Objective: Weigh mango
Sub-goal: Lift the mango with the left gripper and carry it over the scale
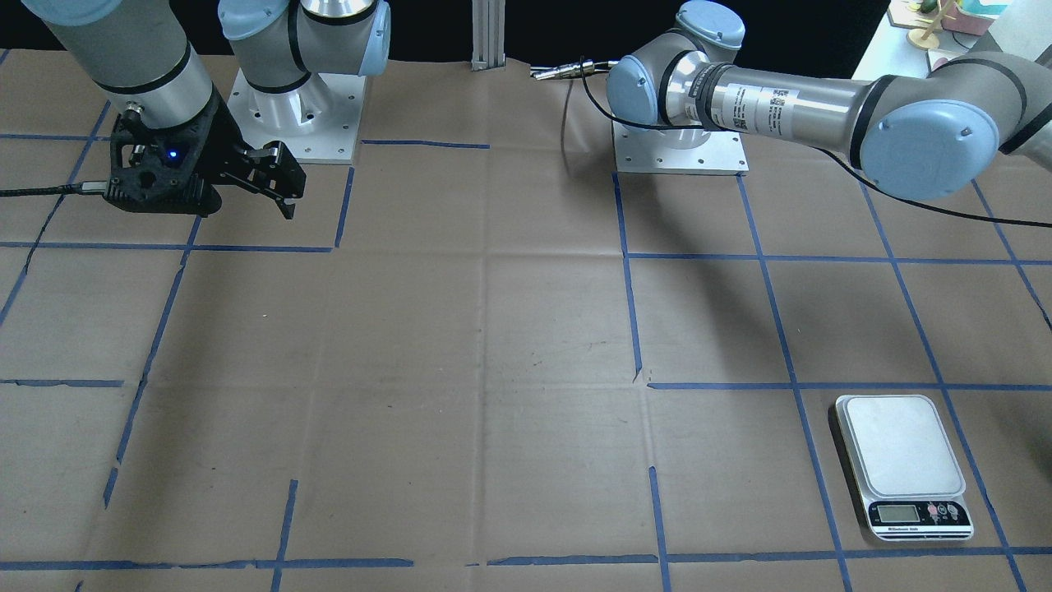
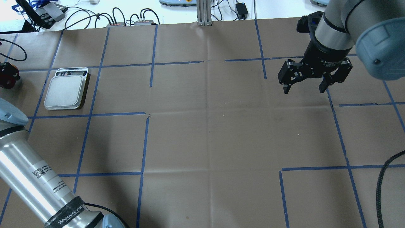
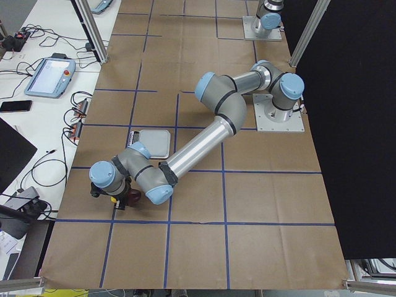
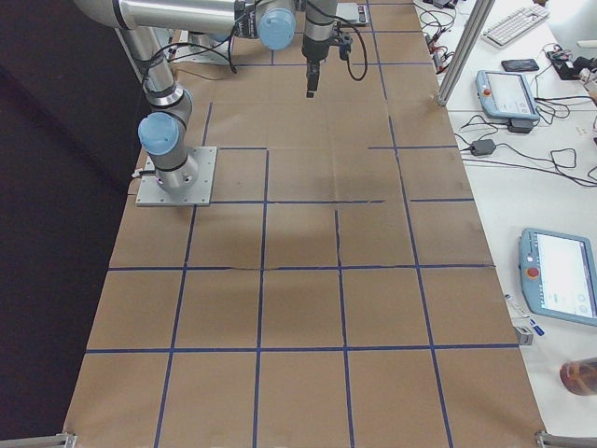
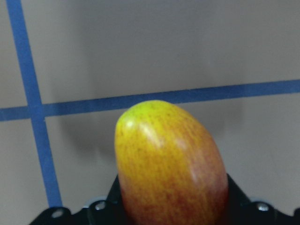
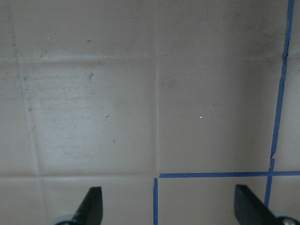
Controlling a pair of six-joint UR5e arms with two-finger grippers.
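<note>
Status of the weighing: pick-up appears done, placement is not yet done.

Front-facing view: the scale [image 1: 900, 448] sits on the bench [image 1: 526, 329] near the operators' edge, and the mango is not on its platform. The right hand [image 1: 283, 181] hangs above the bench close to its own base, well apart from the scale. The left arm [image 1: 789, 103] runs out of frame.

Overhead view: the right hand shows both fingers spread wide with nothing between them.

Left side view: the left hand [image 3: 116, 192] is low over the bench, near the scale on the side toward the bench end. The mango [image 3: 132, 197] shows as a dark shape at that hand.

Right side view: only the right hand shows, pointing down; no task item is near it.

Left wrist view: the mango fills the lower centre of the frame, yellow-green tip pointing outward, with dark parts of the hand pressed against both flanks. Judged closed on the fruit. Blue tape [image 5: 159, 96] crosses the bench beyond it.

Right wrist view: fingertips far apart, holding nothing.

Remaining, by judgement: carry the mango to the scale platform and release it.

Containers: none shows in any view.
</note>
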